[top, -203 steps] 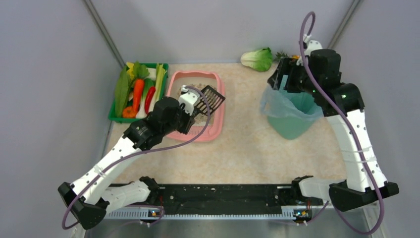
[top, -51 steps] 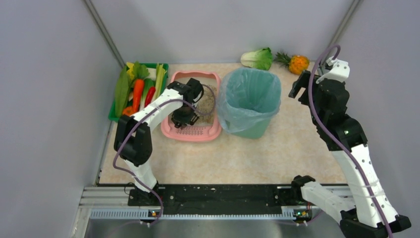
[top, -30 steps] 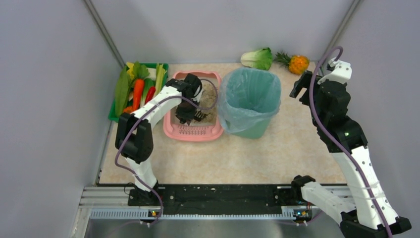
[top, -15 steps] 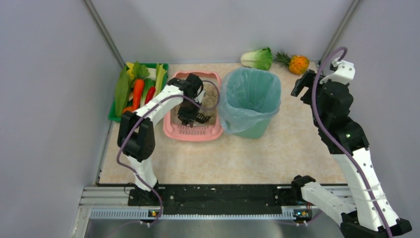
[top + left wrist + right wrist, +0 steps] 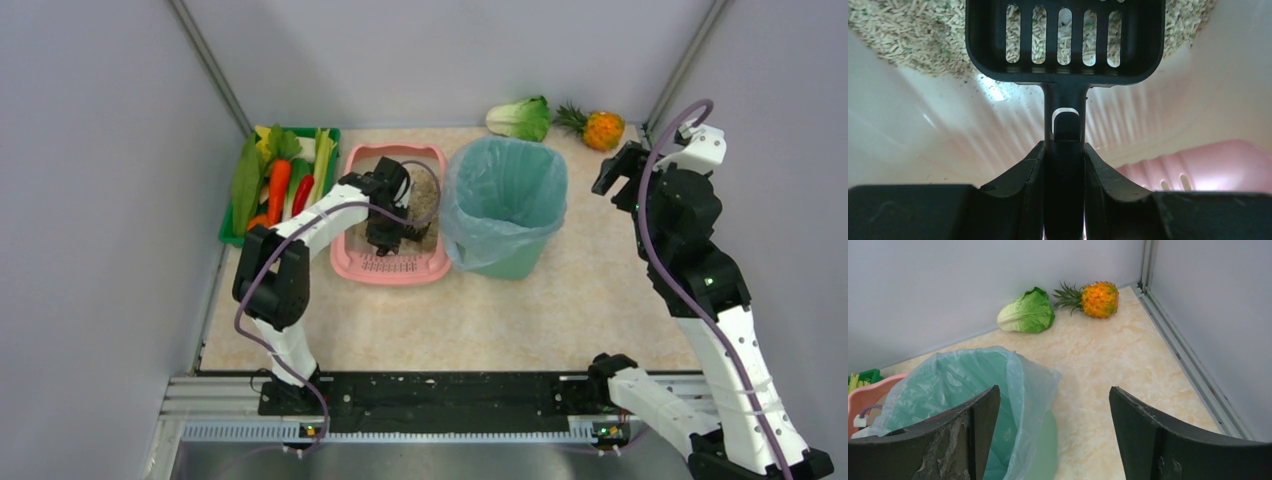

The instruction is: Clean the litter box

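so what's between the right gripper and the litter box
the teal bag-lined bin stands between the right gripper and the litter box; the top view shows it

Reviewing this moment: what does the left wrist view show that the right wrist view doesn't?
Left wrist only: the black slotted scoop, its handle clamped in the left tool, with litter seen through its slots. Right wrist only: the cabbage, the pineapple, the bag-lined bin and the open right tool. Both: the pink litter box.
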{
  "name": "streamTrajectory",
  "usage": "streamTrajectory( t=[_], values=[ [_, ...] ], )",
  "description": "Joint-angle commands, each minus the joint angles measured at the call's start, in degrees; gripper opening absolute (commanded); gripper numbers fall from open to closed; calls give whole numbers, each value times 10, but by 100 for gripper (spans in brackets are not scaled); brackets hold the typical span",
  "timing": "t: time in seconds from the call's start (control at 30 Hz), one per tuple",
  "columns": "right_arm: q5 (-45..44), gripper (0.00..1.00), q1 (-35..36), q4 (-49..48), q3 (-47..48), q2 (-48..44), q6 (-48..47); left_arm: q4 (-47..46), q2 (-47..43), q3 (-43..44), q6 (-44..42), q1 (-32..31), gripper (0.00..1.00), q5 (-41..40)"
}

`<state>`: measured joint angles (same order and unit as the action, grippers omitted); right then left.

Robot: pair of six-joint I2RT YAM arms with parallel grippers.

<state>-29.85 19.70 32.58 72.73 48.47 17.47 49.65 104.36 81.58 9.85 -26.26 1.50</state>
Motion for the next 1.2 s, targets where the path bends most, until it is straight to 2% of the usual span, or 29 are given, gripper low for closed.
streamTrajectory(
  t=[0.0,0.2,0.4,0.63,1.0,1.17],
  values=[
    [-10,80,5,-21,-5,-12,-10,-163,-21,-36,45,6,0,8],
    [-11,80,5,-20,-9,-20,-9,-169,-40,-61,47,12,0,11],
    [-14,80,5,-21,-10,-24,-7,-187,-121,-104,58,21,0,36],
    [-5,80,5,-20,-13,-25,4,-202,-163,-129,66,49,0,65],
    [0,80,5,-20,-15,-37,7,-279,-255,-224,29,50,0,38],
    [4,80,5,-19,-12,-40,7,-304,-328,-264,7,50,0,20]
  ],
)
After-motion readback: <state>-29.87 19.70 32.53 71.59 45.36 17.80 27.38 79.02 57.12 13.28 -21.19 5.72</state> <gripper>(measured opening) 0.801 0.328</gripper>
